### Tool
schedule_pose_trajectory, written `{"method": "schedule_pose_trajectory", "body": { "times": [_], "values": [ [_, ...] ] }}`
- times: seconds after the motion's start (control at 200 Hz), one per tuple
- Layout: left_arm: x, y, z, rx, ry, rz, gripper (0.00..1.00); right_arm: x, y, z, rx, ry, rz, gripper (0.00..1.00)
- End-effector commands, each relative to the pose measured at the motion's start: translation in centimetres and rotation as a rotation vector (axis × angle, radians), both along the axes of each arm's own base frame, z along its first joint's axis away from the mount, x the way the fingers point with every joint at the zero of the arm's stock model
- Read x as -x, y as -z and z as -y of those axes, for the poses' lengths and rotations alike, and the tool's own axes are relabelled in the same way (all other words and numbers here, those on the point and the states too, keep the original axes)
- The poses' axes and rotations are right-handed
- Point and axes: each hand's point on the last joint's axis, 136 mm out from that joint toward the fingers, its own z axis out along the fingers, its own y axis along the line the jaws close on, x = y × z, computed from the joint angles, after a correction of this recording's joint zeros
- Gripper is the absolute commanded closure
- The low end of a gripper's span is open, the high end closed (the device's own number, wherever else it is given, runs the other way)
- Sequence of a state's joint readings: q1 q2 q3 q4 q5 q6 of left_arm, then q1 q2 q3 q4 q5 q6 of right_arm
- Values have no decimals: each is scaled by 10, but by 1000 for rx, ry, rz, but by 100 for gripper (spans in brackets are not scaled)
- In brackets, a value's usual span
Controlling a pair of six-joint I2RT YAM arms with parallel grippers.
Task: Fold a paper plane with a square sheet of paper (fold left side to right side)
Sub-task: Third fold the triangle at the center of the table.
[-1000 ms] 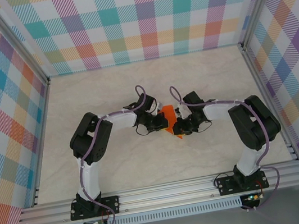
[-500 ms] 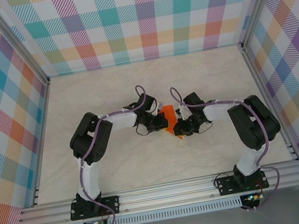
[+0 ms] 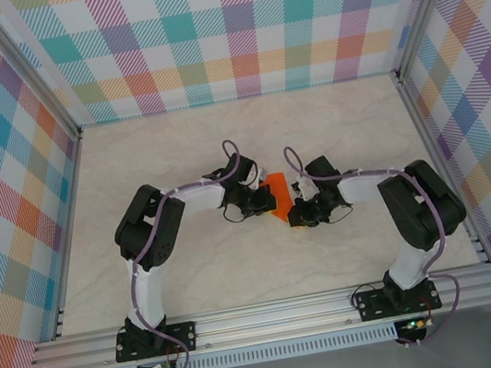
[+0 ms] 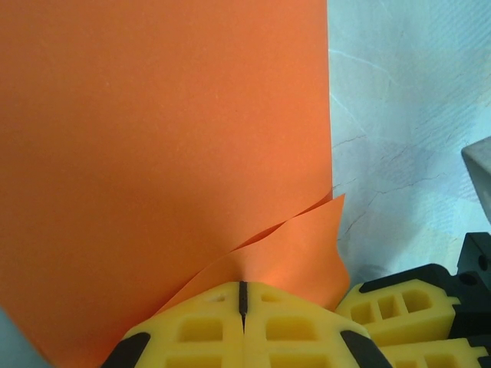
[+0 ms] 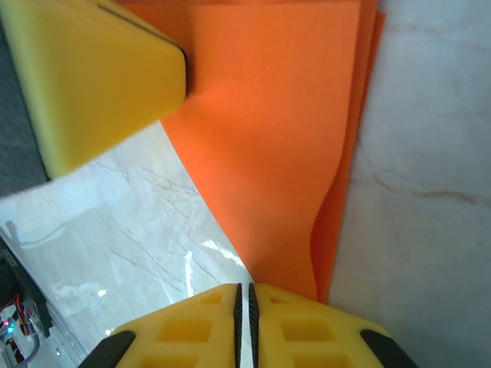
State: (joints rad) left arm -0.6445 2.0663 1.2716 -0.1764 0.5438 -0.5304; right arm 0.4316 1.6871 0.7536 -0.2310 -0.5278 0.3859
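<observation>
Inside a booth of pastel plaid walls (image 3: 239, 26), framed by bare aluminium rails (image 3: 276, 315), a pale marble-patterned counter (image 3: 174, 148) carries everything. At its middle, from the left, the left pincer (image 3: 269, 203) points inward with its yellow fingers (image 4: 199, 330) pressed together on an edge of the sheet of paper (image 3: 276, 184). The seam between them is a thin dark line with the paper running into it. The sheet is plain bright orange, unmarked and doubled over. Its two layers lie one on the other, and one edge lifts in a slight curl off the layer beneath. From the right, the right pincer (image 3: 297, 213) meets it, jaws drawn to a narrow slit that is still empty, by the sheet's edge where the layers part.
</observation>
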Motion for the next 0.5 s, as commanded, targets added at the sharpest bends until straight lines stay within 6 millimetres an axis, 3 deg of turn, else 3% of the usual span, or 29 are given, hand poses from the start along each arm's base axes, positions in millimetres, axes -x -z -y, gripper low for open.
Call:
{"method": "schedule_pose_trajectory", "body": {
  "times": [0.0, 0.135, 0.36, 0.495],
  "values": [
    [8, 39, -28, -156, -32, -46, 96, 38, 18, 19, 75, 19, -155, 87],
    [8, 37, -28, -155, -31, -44, 96, 37, 11, 20, 77, 33, -136, 89],
    [8, 34, -28, -150, -29, -39, 96, 17, -49, 12, 13, 54, 18, 86],
    [5, 31, -27, -145, -33, -31, 96, 4, -49, -4, -6, 71, 0, 92]
  ]
}}
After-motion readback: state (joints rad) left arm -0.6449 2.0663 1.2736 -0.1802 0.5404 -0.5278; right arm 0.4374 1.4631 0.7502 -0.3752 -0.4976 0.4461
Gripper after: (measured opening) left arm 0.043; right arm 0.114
